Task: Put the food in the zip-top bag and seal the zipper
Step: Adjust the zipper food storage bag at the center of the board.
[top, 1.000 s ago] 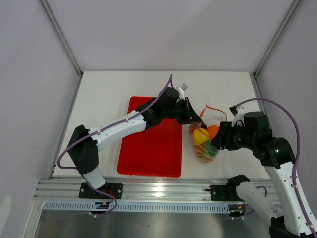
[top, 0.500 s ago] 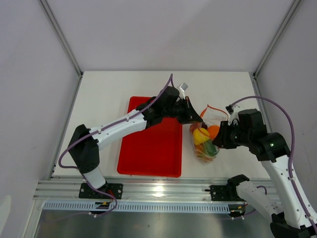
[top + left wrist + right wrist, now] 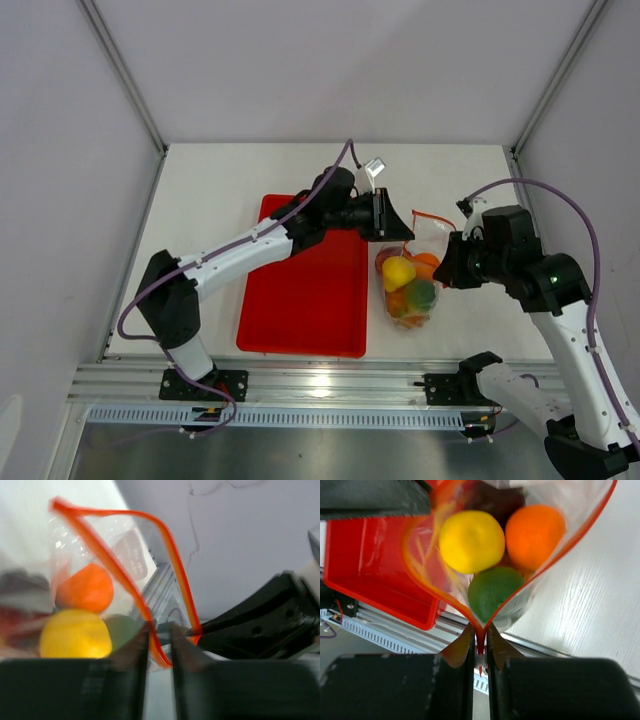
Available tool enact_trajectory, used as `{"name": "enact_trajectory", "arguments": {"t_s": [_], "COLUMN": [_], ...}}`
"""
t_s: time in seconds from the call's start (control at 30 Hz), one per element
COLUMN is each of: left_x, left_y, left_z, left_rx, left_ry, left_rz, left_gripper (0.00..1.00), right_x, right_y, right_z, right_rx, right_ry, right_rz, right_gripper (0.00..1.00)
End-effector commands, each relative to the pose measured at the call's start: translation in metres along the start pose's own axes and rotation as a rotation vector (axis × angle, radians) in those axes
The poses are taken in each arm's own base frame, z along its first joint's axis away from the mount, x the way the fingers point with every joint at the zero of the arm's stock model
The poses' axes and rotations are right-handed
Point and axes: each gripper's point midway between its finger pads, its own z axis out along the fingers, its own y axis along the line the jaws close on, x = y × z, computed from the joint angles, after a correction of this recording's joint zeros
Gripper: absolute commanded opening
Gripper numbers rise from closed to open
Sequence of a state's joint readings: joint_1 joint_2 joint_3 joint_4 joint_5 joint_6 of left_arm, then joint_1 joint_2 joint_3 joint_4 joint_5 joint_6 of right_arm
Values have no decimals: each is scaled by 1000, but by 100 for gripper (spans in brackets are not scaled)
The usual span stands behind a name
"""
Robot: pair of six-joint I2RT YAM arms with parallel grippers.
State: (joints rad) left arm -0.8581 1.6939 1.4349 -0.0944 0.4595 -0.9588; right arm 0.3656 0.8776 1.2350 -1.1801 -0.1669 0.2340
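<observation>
The clear zip-top bag [image 3: 408,285] hangs between both grippers, right of the red tray. It holds the food: a yellow fruit [image 3: 471,541], an orange [image 3: 535,535], a green fruit [image 3: 495,590] and a dark red fruit [image 3: 492,500]. My left gripper [image 3: 386,214] is starting to open at the far-left end of the red-orange zipper [image 3: 159,652]. My right gripper [image 3: 447,266] is shut on the zipper's other end [image 3: 480,639]. The mouth is open, its two strips spread apart [image 3: 170,550]. The pineapple is not seen.
The red tray [image 3: 300,300] lies left of the bag; it also shows in the right wrist view [image 3: 365,575]. The table's front metal rail [image 3: 320,385] runs just below the bag. White walls stand close on both sides.
My left gripper has barely moved. My right gripper has risen slightly. The bag mouth is stretched flatter and the fruits have shifted slightly left.
</observation>
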Motion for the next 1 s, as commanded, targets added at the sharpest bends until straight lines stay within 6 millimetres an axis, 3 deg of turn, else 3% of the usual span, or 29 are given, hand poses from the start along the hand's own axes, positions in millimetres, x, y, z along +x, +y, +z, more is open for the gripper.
{"name": "enact_trajectory", "arguments": {"t_s": [0.0,0.03,0.1,0.23,0.33,0.37,0.47,0.53,0.67,0.7,0.73,0.77,0.8,0.83,0.87,0.97], "left_x": [-15,-16,-13,-11,3,12,29,49,70,77,80,82,89,84,86,95], "left_y": [-64,-70,-75,-88,-96,-88,-106,-101,-104,-106,-117,-111,-110,-120,-113,-120], "left_z": [-29,-33,-40,-57,-71,-71,-92,-104,-124,-131,-143,-138,-145,-149,-137,-129], "left_rx": [265,304,341,413,520,535,713,850,1033,1056,1139,1157,1149,1180,1174,1205], "left_ry": [-43,-55,-42,-60,-48,-29,-50,-33,32,94,51,57,142,107,169,245], "left_rz": [292,410,563,812,998,1023,1218,1314,1370,1300,1423,1424,1297,1364,1321,1311], "left_gripper": [31,44,54,85,100,100,99,99,100,99,100,99,100,100,100,100], "right_x": [-25,-22,-19,-9,1,2,10,15,27,29,31,34,35,36,38,41], "right_y": [19,21,28,39,48,51,63,70,85,88,90,92,92,93,93,98], "right_z": [-25,-27,-31,-41,-50,-52,-60,-66,-78,-79,-81,-82,-82,-82,-82,-83], "right_rx": [-70,-79,-117,-180,-242,-259,-342,-386,-489,-506,-521,-539,-540,-545,-549,-584], "right_ry": [-64,-46,-28,0,14,16,24,35,58,67,70,84,88,92,100,116], "right_rz": [-73,-79,-78,-73,-83,-84,-86,-90,-101,-103,-105,-106,-106,-106,-106,-108], "right_gripper": [0,0,0,0,0,0,0,0,0,0,0,0,0,0,0,0]}}
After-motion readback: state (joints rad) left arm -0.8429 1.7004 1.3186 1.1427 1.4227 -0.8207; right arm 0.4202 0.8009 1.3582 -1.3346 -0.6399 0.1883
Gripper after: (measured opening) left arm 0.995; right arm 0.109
